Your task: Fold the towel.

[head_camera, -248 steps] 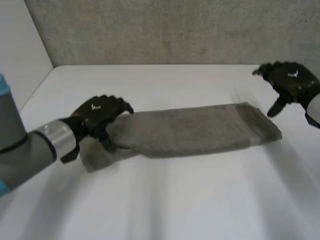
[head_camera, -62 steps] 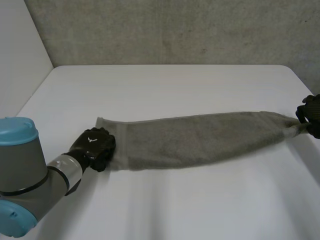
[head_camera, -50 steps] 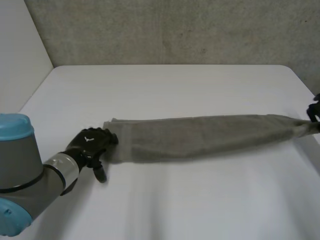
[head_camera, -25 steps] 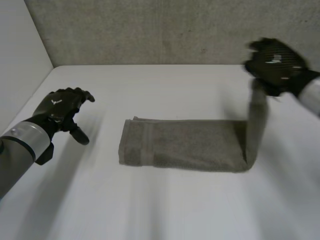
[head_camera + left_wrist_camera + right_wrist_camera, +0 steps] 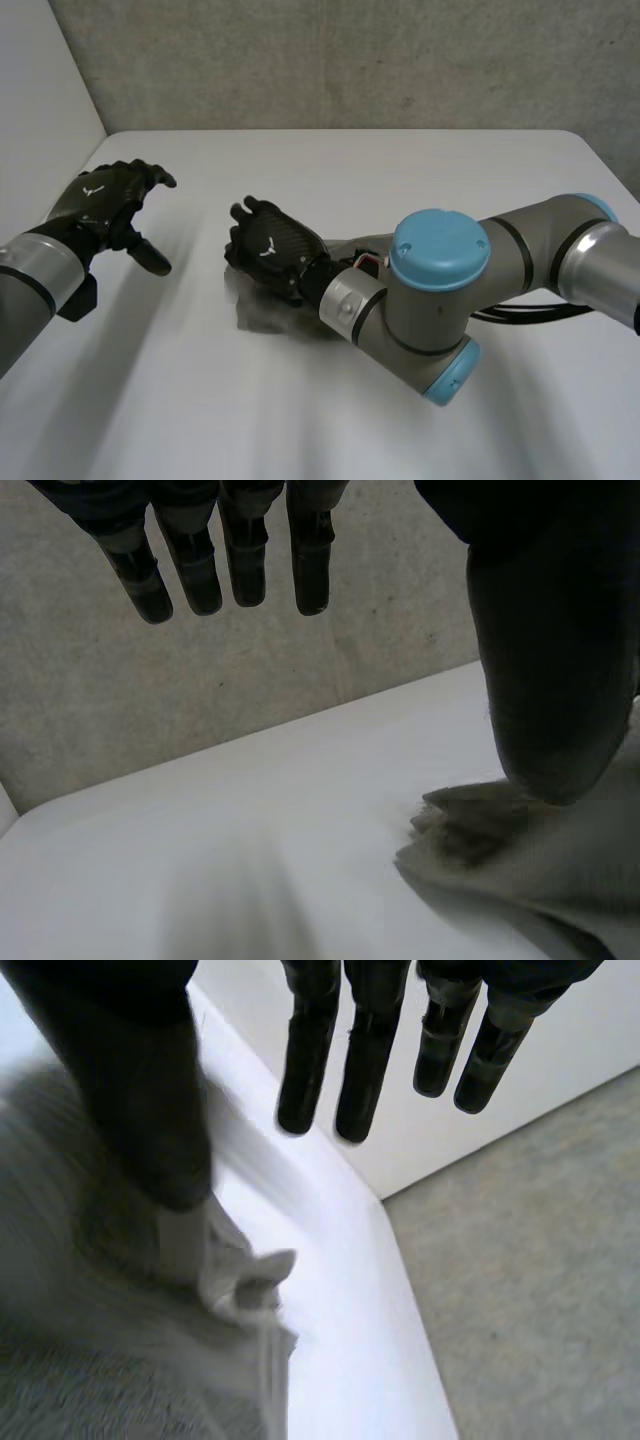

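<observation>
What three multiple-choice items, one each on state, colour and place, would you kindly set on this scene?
1. The left hand is: A. a fist; B. open, fingers straight; C. pinching cloth.
2. The towel is: A. red; B. blue; C. grey.
3. The towel lies: A. under the right hand; B. under the left hand; C. hanging in the air.
Answers: B, its wrist view shows straight fingers holding nothing; C, both wrist views show grey cloth; A, the right wrist view shows it beneath that palm.
</observation>
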